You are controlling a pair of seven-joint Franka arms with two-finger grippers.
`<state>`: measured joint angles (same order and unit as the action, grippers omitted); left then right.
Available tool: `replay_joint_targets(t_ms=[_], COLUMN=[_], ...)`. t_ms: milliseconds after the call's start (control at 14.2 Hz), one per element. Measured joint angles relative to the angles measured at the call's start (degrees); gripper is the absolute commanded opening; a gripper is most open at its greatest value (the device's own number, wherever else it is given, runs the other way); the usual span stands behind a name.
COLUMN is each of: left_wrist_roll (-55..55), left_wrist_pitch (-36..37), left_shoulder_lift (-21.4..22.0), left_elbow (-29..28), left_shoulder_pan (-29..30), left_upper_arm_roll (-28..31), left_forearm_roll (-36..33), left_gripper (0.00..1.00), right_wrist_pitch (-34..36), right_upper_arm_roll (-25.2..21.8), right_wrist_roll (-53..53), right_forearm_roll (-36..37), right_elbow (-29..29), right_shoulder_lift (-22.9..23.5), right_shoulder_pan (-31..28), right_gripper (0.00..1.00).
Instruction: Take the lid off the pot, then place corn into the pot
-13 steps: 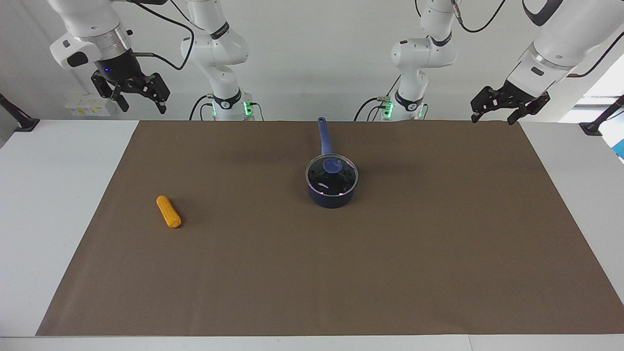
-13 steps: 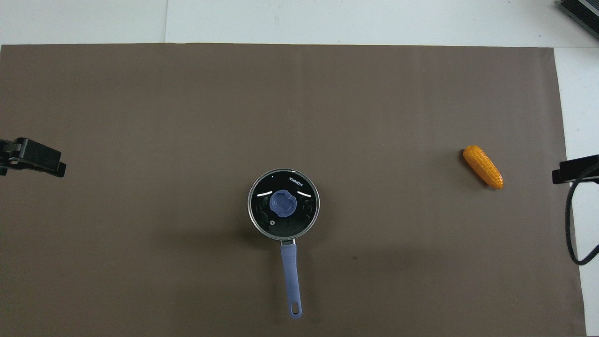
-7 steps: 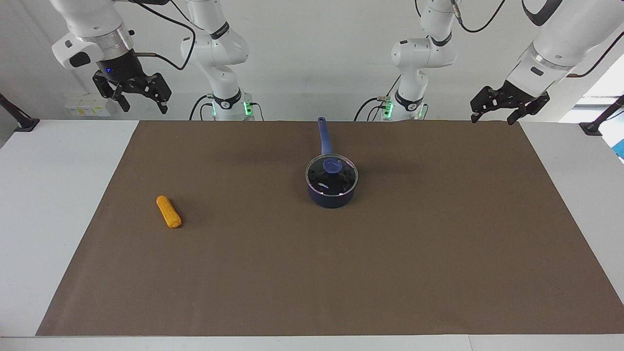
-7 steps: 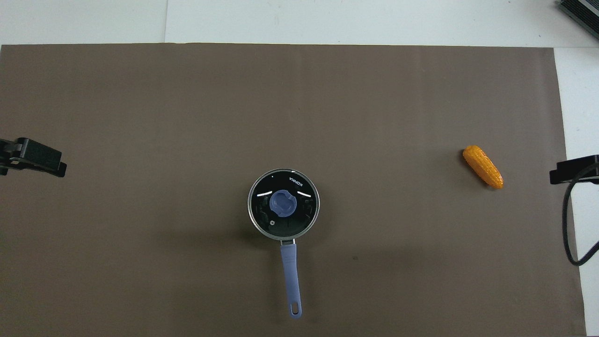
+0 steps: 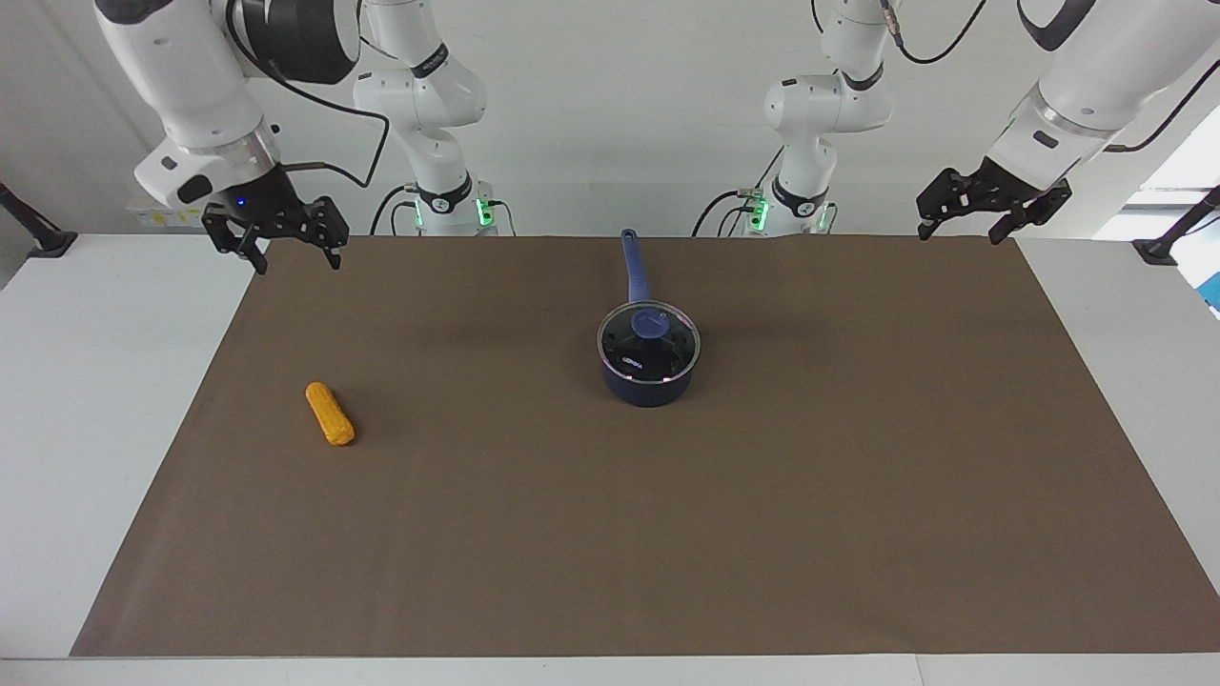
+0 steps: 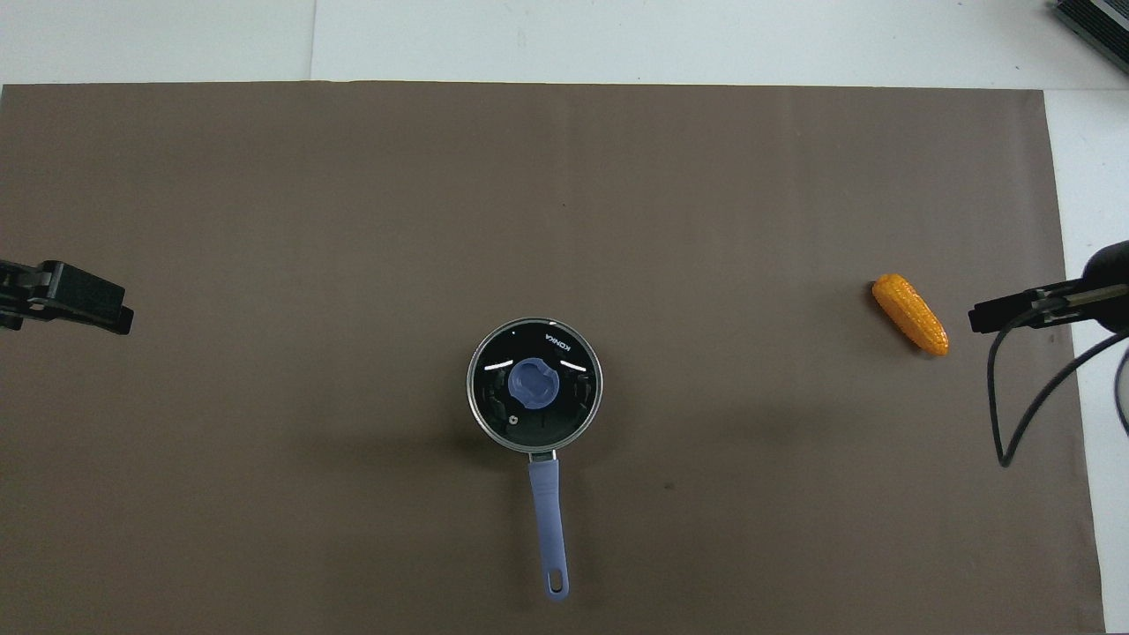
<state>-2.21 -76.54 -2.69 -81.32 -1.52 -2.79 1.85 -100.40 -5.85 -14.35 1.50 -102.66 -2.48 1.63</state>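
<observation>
Facing view: we see the lid (image 5: 649, 335) seated on the pot (image 5: 647, 377) mid-mat, the corn (image 5: 330, 413) toward the right arm's end. The right gripper (image 5: 281, 240), fingers spread, hangs above the mat's side edge; the left gripper (image 5: 963, 213), also spread, waits.

Dark navy pot (image 5: 648, 386) with black inside and lighter blue handle (image 6: 549, 520). Clear lid (image 6: 534, 385), silver-rimmed, blue knob (image 5: 652, 325) at centre, white lettering near the rim. Orange-yellow, bumpy corn (image 5: 330, 414). Plain brown mat (image 5: 667, 534) over white table (image 5: 86, 381). Black grippers, white arms.
</observation>
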Motion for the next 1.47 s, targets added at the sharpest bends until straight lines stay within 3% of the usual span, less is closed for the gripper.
replay_joint_targets(t_ms=[421, 561, 1333, 1404, 1474], left_wrist_roll=[-0.14, -0.14, 10.90, 11.95, 13.09], left_wrist_pitch=[-0.01, -0.01, -10.77, -11.98, -13.11], left_shoulder_lift=[0.00, 0.01, 0.02, 0.01, -0.03], left_elbow=[0.00, -0.05, -8.43, -9.13, -9.74], left_shoulder_pan=[-1.14, -1.24, -13.68, -14.39, -15.18], left_upper_arm_roll=[-1.31, -2.45, -3.78, -3.77, -3.78], left_forearm_roll=[0.01, 0.03, 0.96, 1.48, 1.75], left_gripper=[1.00, 1.00, 1.00, 1.00, 1.00], right_wrist_pitch=[-16.70, -19.35, -27.75, -28.04, -28.07], right_upper_arm_roll=[-0.05, -0.04, 0.01, 0.07, 0.10], right_wrist_roll=[-20.99, -24.94, -35.37, -35.37, -35.37], right_forearm_roll=[0.00, 0.00, 0.00, 0.00, 0.00], right_elbow=[-3.22, -4.29, -8.85, -9.09, -9.16], right_shoulder_lift=[12.52, 15.26, 21.45, 21.58, 21.66], right_shoulder_pan=[-3.58, -4.14, -4.99, -4.95, -4.94], right_gripper=[1.00, 1.00, 1.00, 0.75, 0.44])
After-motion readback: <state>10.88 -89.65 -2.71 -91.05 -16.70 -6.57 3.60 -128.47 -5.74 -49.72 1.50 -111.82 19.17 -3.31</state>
